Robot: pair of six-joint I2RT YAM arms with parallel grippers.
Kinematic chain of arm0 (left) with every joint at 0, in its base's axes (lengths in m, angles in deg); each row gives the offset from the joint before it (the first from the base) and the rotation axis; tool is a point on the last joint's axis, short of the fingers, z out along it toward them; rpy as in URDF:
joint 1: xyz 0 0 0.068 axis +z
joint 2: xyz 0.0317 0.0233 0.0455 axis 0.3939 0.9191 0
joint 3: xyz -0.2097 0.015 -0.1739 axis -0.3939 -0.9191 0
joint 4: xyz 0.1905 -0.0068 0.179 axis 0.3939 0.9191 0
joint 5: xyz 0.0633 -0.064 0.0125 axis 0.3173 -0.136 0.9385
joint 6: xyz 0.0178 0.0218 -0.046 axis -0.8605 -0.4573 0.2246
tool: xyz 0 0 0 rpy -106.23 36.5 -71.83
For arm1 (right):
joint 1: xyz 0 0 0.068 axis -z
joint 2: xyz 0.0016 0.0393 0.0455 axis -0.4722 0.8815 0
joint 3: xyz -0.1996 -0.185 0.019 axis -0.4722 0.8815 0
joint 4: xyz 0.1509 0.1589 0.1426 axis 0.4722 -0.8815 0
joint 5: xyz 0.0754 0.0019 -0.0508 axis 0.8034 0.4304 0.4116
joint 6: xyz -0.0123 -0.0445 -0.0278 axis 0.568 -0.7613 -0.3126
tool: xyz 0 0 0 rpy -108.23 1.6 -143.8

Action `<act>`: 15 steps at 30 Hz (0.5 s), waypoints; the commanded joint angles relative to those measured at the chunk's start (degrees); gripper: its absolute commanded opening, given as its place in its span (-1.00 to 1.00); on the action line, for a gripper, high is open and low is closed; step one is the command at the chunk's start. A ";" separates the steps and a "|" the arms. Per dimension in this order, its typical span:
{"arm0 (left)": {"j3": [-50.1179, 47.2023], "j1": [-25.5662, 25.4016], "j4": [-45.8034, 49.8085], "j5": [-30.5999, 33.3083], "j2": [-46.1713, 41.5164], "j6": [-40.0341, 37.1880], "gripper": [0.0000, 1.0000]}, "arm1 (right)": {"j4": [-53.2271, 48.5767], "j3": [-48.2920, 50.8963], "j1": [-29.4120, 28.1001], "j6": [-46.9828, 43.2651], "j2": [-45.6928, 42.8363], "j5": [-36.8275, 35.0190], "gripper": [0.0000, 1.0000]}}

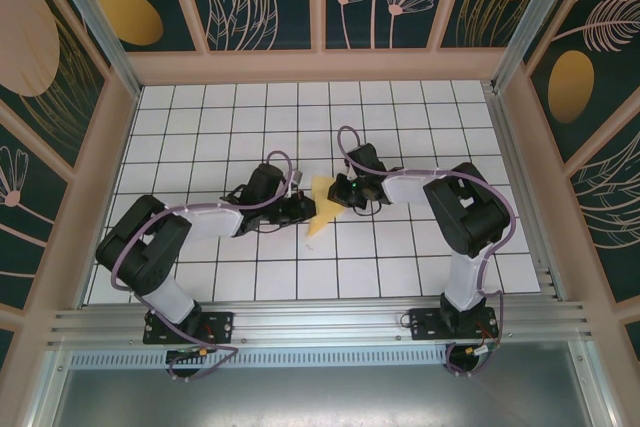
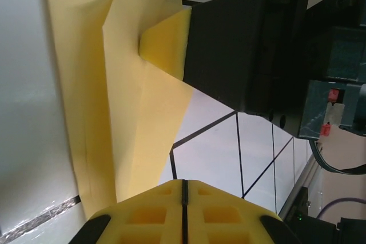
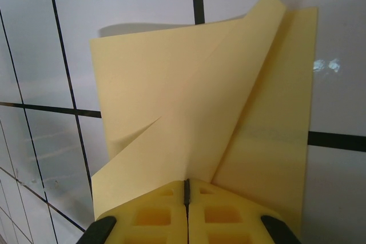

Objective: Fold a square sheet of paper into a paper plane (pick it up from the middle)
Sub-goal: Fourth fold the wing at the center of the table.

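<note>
The square sheet of thin yellow paper (image 1: pixel 321 209), partly folded, lies at the centre, between the left gripper (image 1: pixel 302 210) and right gripper (image 1: pixel 341 192), both with fingers closed together. For a sharp crease, one tip should probably pin the flap while the other runs the fold. The left wrist view shows the right tip touching a raised flap, unclear from above.

One folded paper sheet (image 1: pixel 322 209), one left claw (image 1: pixel 303 211), one right claw (image 1: pixel 340 194), one gridded table (image 1: pixel 400 117).

The sheet of paper (image 1: pixel 322 207) lies on the middle of the table (image 1: pixel 400 127), the left gripper (image 1: pixel 303 210) at its left edge and the right gripper (image 1: pixel 341 192) at its right.
</note>
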State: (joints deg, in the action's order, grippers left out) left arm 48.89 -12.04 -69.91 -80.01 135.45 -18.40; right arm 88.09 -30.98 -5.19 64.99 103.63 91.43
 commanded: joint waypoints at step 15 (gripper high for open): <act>-0.60 0.04 3.34 1.69 7.62 -2.74 -0.79 | -2.59 1.73 -0.87 -0.25 3.50 -3.28 -0.84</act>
State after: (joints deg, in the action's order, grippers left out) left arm 49.13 -12.04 -68.05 -78.72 141.66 -19.58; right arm 88.18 -30.98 -5.19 64.99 103.65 91.43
